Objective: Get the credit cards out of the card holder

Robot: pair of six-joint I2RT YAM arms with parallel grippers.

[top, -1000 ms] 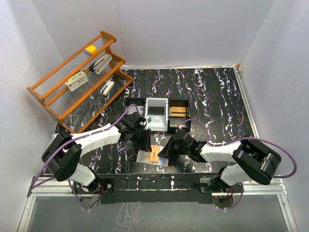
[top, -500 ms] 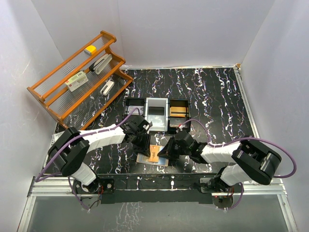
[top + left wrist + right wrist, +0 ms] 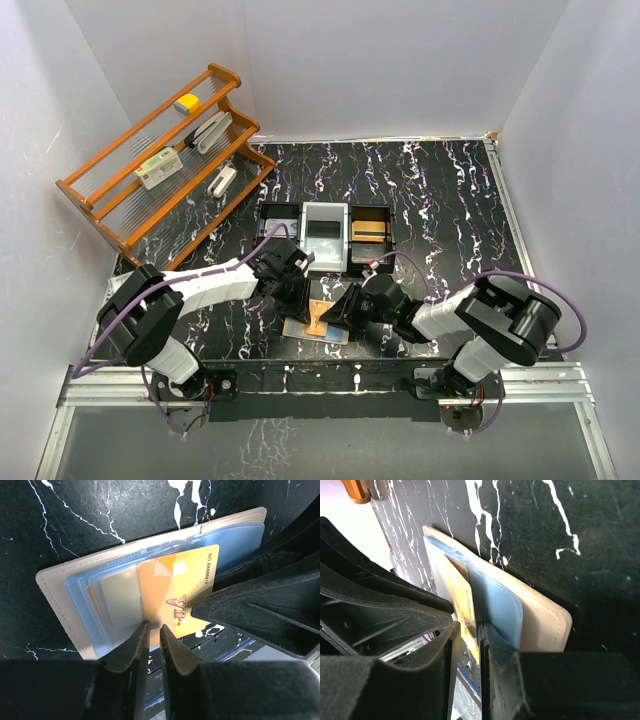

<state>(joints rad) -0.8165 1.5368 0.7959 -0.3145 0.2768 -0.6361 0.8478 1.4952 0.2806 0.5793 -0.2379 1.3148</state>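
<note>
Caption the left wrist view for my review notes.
Left tool, nearly closed, at the near edge of an orange credit card poking from the open beige card holder.

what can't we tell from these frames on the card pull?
- Left wrist: left gripper jaws nearly together at the orange card edge; gripping card or clear sleeve, unclear.
- Right wrist: right gripper straddles the card edge-on; contact unclear.
- Top view: both grippers cover part of the card holder; its inside partly hidden.
- Card count: cards overlap under the clear sleeves.

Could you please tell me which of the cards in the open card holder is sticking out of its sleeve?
The orange card with the printed number; the others sit fully under clear sleeves.
</note>
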